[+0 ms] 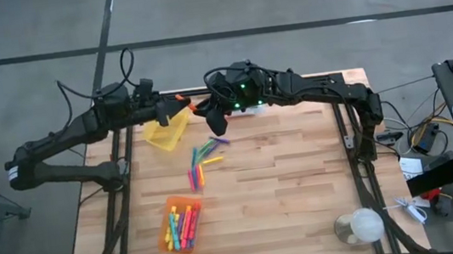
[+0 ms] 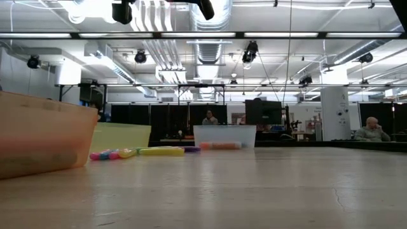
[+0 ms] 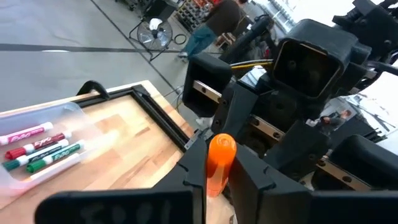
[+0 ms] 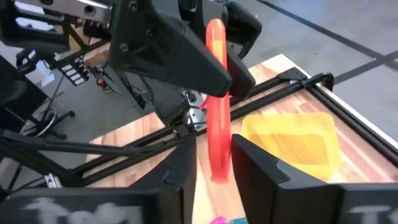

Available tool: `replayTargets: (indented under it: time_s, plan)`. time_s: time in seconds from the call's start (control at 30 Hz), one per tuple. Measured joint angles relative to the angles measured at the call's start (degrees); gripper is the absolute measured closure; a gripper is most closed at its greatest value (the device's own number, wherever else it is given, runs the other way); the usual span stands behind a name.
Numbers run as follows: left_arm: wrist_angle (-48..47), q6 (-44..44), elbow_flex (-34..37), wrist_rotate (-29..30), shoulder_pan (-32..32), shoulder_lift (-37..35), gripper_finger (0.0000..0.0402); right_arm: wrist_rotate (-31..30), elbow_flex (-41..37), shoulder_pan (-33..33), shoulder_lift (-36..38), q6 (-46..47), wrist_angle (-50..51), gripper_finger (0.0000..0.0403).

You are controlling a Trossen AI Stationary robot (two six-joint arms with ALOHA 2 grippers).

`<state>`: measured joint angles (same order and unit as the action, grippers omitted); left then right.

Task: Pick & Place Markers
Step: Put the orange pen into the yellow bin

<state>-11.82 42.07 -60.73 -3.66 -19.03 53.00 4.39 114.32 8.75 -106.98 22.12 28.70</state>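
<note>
Looking straight down in the high view, we see both arms meeting above the far edge of the wooden table, just above the frame's centre. The left gripper and the right gripper face each other with an orange marker between them, above the yellow bin. Below them, at the frame's centre, a small heap of loose markers lies on the wood. Lower still, the orange bin holds more markers. A clear bin sits partly hidden under the right arm, and a white round object rests at the lower right.

In the low view, we find the orange bin filling the left edge, the yellow bin behind it, and the loose markers in a row on the tabletop left of centre. The clear bin stands at the centre. People sit far back in the room.

In the left wrist view, the left gripper has its fingers clamped on the orange marker, which stands upright at lower centre. The clear bin at the left holds several white-barrelled markers.

In the right wrist view, the right gripper has its fingers standing slightly apart on either side of the orange marker, whose upper end sits in the left gripper.
</note>
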Motion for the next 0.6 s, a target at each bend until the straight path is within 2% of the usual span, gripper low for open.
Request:
replayTargets:
  time_s: [0.2,0.33,0.6]
  plan:
    - [-3.52,-1.49,0.0,3.1,-0.18,-0.93,0.0364,0.46,0.0,-0.31,0.0,0.0,5.48,0.0254]
    - [-9.27,-4.16,-0.02,10.06,-0.5,-2.2,0.0364,0.64,-0.24,-0.32,0.0,-0.43,8.87,0.0224]
    - [-30.78,-10.37,0.0,23.41,-1.22,-1.86,0.0364,0.61,-0.28,-0.68,0.02,-3.64,11.88,0.0203]
